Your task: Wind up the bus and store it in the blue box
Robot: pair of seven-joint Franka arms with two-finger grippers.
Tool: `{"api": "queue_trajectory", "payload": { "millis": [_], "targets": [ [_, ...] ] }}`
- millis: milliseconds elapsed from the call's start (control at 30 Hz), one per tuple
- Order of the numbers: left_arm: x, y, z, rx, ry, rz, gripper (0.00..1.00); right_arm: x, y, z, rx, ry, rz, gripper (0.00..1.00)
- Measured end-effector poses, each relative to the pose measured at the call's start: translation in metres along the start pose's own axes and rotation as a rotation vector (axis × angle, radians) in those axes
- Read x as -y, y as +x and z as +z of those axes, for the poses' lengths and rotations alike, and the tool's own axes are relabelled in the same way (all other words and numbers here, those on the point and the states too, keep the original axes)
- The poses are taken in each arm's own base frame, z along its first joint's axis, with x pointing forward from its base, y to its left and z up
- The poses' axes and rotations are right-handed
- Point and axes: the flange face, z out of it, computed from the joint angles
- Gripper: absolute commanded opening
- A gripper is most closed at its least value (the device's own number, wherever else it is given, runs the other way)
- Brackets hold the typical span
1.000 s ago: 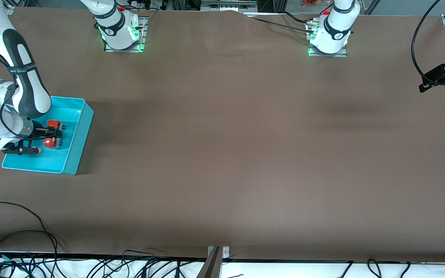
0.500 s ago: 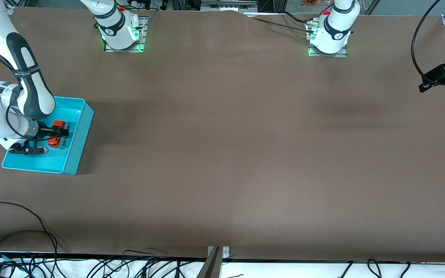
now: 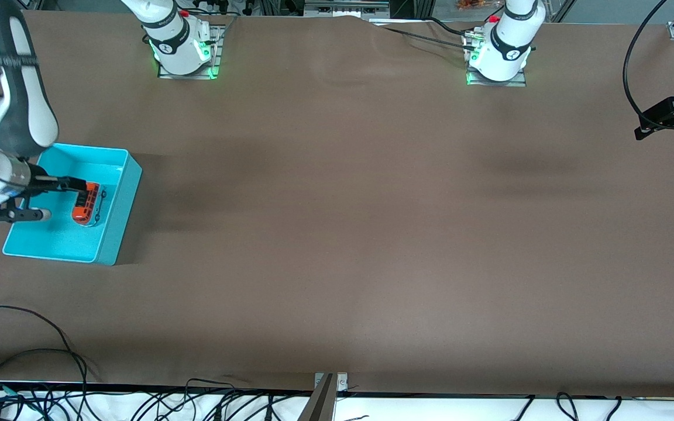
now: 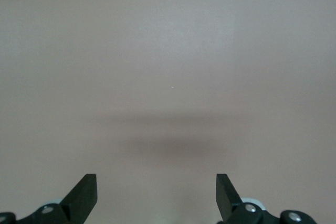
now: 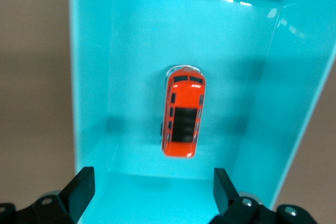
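Starting at the edge of the front view where my right arm comes in: my right gripper [image 3: 65, 201] hangs over the blue box [image 3: 119, 206], at mid-height of that frame. Its fingers are spread wide and they hold nothing. Neither finger is over the bus.

The bus [image 3: 86, 203] sits inside the box, roof up, in the half of the box toward the middle of the table. It is near the middle of the floor, clear of the walls. In the right wrist view it lies dead centre of the frame, apart from both of my fingers, with turquoise floor all around it.

By the look of it the storing is done, and my fingers are already out, above the box. If I went low again and swung sideways, a finger could clip the thin wall and drag the whole box along the table [image 3: 337, 234]. A finger could then also nudge the bus. It stands on its wheels, so if its spring holds any tension it may run into a wall, and a knock could tip it.

At the opposite edge of the front view, my left gripper [image 4: 156, 192] waits over bare brown cloth. Its fingers are wide apart and empty.
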Motion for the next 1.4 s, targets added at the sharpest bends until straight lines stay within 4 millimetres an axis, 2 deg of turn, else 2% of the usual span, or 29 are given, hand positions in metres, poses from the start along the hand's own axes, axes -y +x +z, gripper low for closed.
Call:
{"api": "queue_trajectory", "payload": {
  "millis": [167,433,567,700,800,900,1033,1400],
  "targets": [
    [0.000,0.000,0.000,0.000,0.000,0.000,1.00,0.012,-0.021,-0.050,-0.017,-0.014,-0.011,1.00],
    [0.000,0.000,0.000,0.000,0.000,0.000,1.00,0.032,-0.043,-0.097,-0.041,0.062,0.002,1.00],
    [0.000,0.000,0.000,0.000,0.000,0.000,1.00,0.043,-0.052,-0.128,-0.032,0.098,0.010,1.00],
    [0.000,0.000,0.000,0.000,0.000,0.000,1.00,0.061,-0.059,-0.164,-0.026,0.106,0.028,1.00],
    [0.000,0.000,0.000,0.000,0.000,0.000,1.00,0.082,-0.060,-0.185,-0.029,0.102,0.036,1.00],
    [0.000,0.000,0.000,0.000,0.000,0.000,1.00,0.104,-0.060,-0.195,-0.035,0.107,0.036,1.00],
    [0.000,0.000,0.000,0.000,0.000,0.000,1.00,0.125,-0.059,-0.199,-0.037,0.138,0.048,1.00],
    [0.000,0.000,0.000,0.000,0.000,0.000,1.00,0.158,-0.055,-0.213,-0.073,0.148,0.013,1.00]
  ]
}}
